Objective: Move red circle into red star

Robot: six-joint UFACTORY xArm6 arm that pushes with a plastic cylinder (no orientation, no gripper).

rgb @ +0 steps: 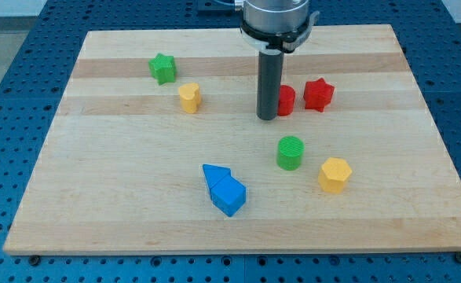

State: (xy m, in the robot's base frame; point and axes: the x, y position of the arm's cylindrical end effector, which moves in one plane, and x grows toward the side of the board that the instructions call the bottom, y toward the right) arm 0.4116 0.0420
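The red circle (287,100) sits on the wooden board right of centre near the view's top, partly hidden behind my rod. The red star (318,94) lies just to its right, with a small gap between them. My tip (267,117) rests on the board against the red circle's left side, on the side away from the star.
A green star (162,68) and a yellow heart-like block (189,97) lie at the upper left. A green circle (290,152) and a yellow hexagon (334,174) lie below the red blocks. Two blue blocks (224,189) touch each other at bottom centre.
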